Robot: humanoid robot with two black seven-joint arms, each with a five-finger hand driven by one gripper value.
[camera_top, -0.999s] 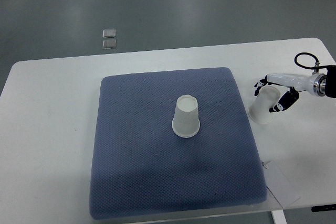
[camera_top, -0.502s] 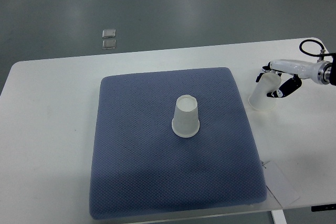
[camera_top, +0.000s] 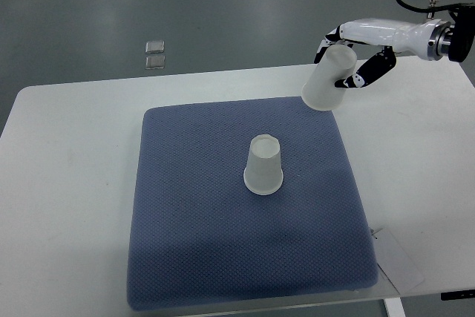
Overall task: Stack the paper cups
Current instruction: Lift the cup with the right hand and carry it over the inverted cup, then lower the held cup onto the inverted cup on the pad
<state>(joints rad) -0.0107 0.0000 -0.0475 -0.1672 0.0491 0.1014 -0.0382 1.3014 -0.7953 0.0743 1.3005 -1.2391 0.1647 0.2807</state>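
Held cup (camera_top: 328, 78): tilted, mouth down-left, clasped in my right hand (camera_top: 355, 57), fingers (camera_top: 373, 70) wrapped round its upper wall, above the mat's (camera_top: 193, 243) far right corner; second cup (camera_top: 263, 165): upside down, mid-mat, well apart.

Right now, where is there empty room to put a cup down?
Bare patches: the blue textured mat all around the upside-down white paper cup, and the white table left of the mat. Crowded: the mat's far right corner, under the right hand holding a second cup.

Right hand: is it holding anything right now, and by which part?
The right hand holds a paper cup, upside down and tilted, gripped around its upper side wall near the closed base.
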